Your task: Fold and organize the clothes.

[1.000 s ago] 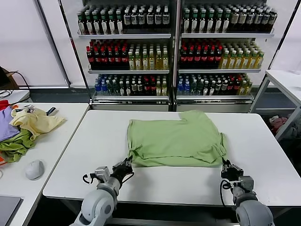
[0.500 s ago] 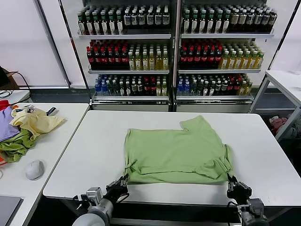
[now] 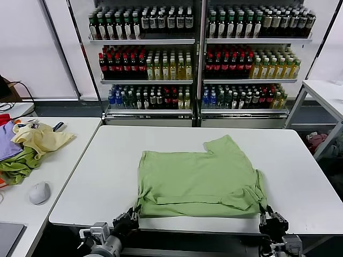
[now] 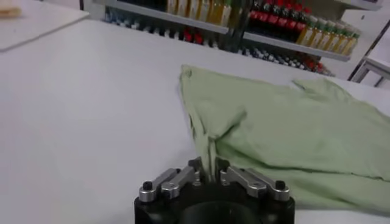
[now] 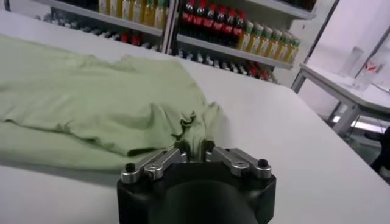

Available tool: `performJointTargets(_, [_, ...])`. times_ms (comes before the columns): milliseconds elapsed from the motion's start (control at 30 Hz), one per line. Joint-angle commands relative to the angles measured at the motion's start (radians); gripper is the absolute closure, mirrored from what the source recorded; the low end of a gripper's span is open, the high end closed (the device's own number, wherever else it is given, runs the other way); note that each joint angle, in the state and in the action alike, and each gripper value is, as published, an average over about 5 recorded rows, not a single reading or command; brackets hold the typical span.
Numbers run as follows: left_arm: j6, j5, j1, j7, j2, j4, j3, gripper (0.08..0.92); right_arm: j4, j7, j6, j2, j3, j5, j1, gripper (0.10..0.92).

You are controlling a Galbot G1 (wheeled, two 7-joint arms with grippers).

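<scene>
T-shirt (image 3: 199, 179), light green, is laid mostly flat on the white desk (image 3: 107, 160), its near edge at the desk's front edge; one sleeve is seen sticking out at the far side. Near-left corner is being released by the left hand (image 3: 128, 218), opening on the fabric, at the desk's front edge. Near-right corner is being released by the right hand (image 3: 270, 220), likewise opening on bunched cloth. Bottle shelves (image 3: 201, 53) are seen behind. A garment pile (image 3: 27, 147) and a mouse (image 3: 39, 192) are located on the side desk.
</scene>
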Motion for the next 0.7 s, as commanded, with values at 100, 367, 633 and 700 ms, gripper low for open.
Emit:
performJointTargets(100, [-0.051, -0.029, -0.143, -0.037, 0.017, 0.009, -0.031, 0.602, -0.012, 0.008, 0.036, -0.02, -0.004, 0.033, 0.106, 0.436])
performJointTargets(367, [-0.054, -0.064, -0.392, -0.091, 0.004, 0.187, 0.053, 0.369, -0.183, 0.02, -0.06, -0.07, -0.083, 0.127, 0.433, 0.236])
performJointTargets(633, [-0.043, -0.043, -0.608, -0.086, -0.023, 0.423, 0.154, 0.189, -0.449, 0.048, -0.172, -0.075, -0.254, 0.187, 0.774, 0.203])
performJointTargets(700, [-0.042, -0.016, -0.655, -0.081, -0.033, 0.491, 0.178, 0.18, -0.523, 0.053, -0.174, -0.072, -0.296, 0.183, 0.846, 0.203])
